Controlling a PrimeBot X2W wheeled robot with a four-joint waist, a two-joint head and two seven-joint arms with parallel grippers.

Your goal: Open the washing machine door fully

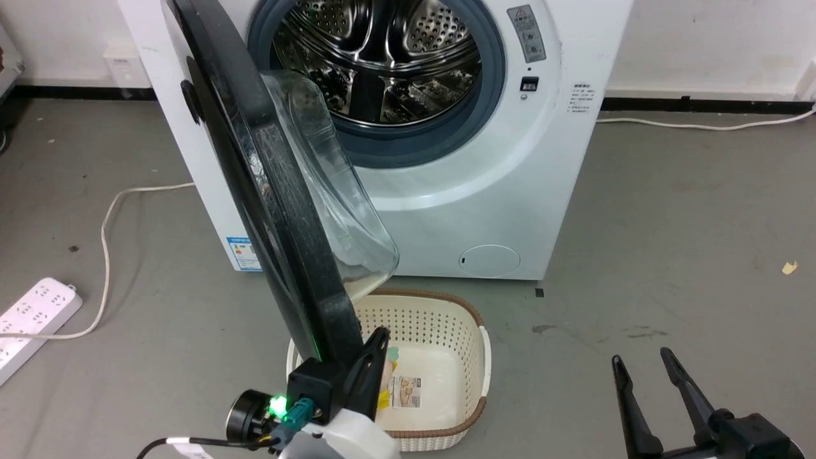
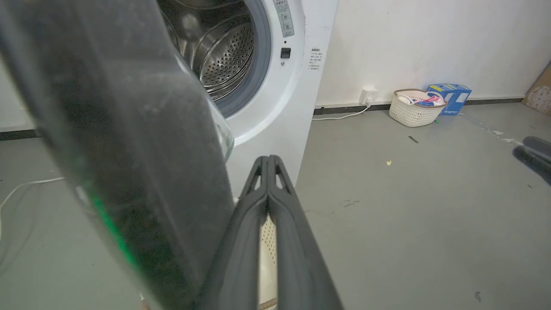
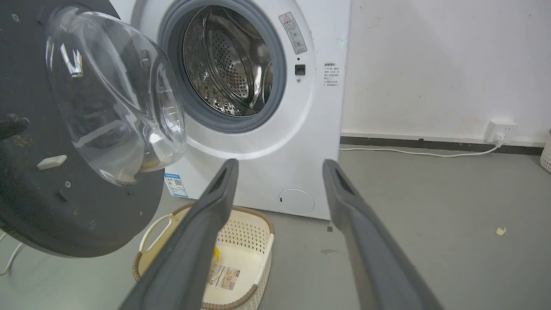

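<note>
Washing machine door (image 1: 274, 210) is seen swung out at the left of the washing machine (image 1: 497, 191), nearly edge-on. It is a glossy black disc with a bulging clear glass bowl (image 1: 331, 191) on its inner face, and its top is cut off by the frame. The perforated steel drum (image 1: 382, 57) and smooth blue-grey gasket (image 1: 414, 145) are laid bare. The left gripper (image 1: 380, 338) is closed, fingers pressed together, just beside the door's lower rim; contact cannot be told. The right gripper (image 1: 642, 358) is spread wide, nothing held, well apart. A cream perforated basket (image 1: 475, 322) is partly hidden behind the door.
</note>
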